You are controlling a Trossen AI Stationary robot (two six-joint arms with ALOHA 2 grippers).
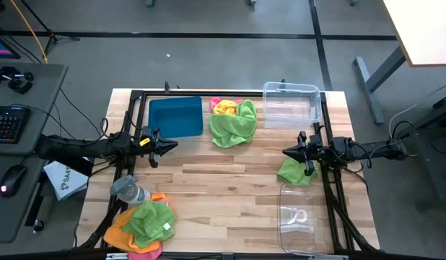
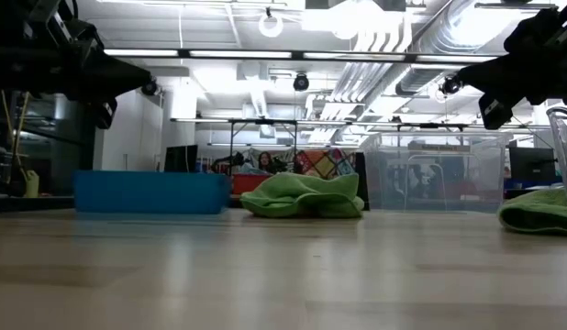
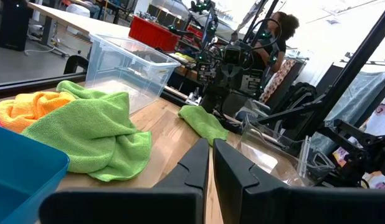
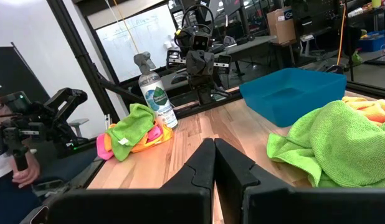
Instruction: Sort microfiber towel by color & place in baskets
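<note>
Left gripper [image 1: 172, 144]: fingers closed on nothing, held above the table's left side, just in front of the teal tray [image 1: 175, 116].
Right gripper [image 1: 286, 152]: closed and empty, raised beside a lone green towel [image 1: 296, 172].
Middle pile: a green towel [image 1: 234, 124] draped over orange and pink ones, between the tray and the far clear bin [image 1: 290, 105].
Near-left pile [image 1: 143, 225]: green, orange and pink towels beside a spray bottle [image 1: 129, 190].
Near clear bin [image 1: 304, 218]: at the right front corner.
</note>
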